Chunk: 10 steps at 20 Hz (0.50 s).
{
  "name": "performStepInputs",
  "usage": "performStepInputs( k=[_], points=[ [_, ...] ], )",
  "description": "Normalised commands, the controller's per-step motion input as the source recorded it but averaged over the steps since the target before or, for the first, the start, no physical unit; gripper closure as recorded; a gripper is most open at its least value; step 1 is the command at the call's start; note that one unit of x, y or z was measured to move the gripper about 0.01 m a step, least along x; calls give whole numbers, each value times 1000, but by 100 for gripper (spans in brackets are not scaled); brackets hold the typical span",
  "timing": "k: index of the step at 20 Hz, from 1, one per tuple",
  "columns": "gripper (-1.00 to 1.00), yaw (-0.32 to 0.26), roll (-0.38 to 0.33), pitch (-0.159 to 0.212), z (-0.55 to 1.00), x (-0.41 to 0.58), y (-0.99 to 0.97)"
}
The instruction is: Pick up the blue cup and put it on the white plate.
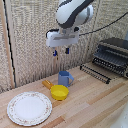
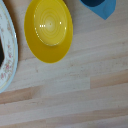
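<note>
The wooden table (image 1: 95, 102) fills the lower half of the exterior view, with a dark toaster oven (image 1: 114, 54) at its far right and a black rack (image 1: 95, 72) just in front of that. The alabaster dining ware (image 1: 29, 108) lies flat at the near left, bare, well apart from the arm. Just right of it and farther back sits the yellow bowl (image 1: 59, 92) with its orange handle pointing left, and the cobalt cup (image 1: 64, 78) stands upright directly behind the bowl, almost touching it, handle toward the right. The gripper (image 1: 60, 51) hangs high above the cup and a little to its left, holding nothing and touching nothing; its blue-tipped fingers (image 1: 66, 50) show a modest gap between them, so the jaws appear parted. This looks like the approach step, barely begun. The next move calls for a descent straight over the cup, keeping clear of the crowding bowl.
</note>
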Motion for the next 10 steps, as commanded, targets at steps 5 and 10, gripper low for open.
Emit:
performStepInputs(
  k=[5, 10],
  points=[
    [-100, 37, 0, 7, -41, 3, -69],
    [-100, 13, 10, 9, -133, 207, -342]
  ],
)
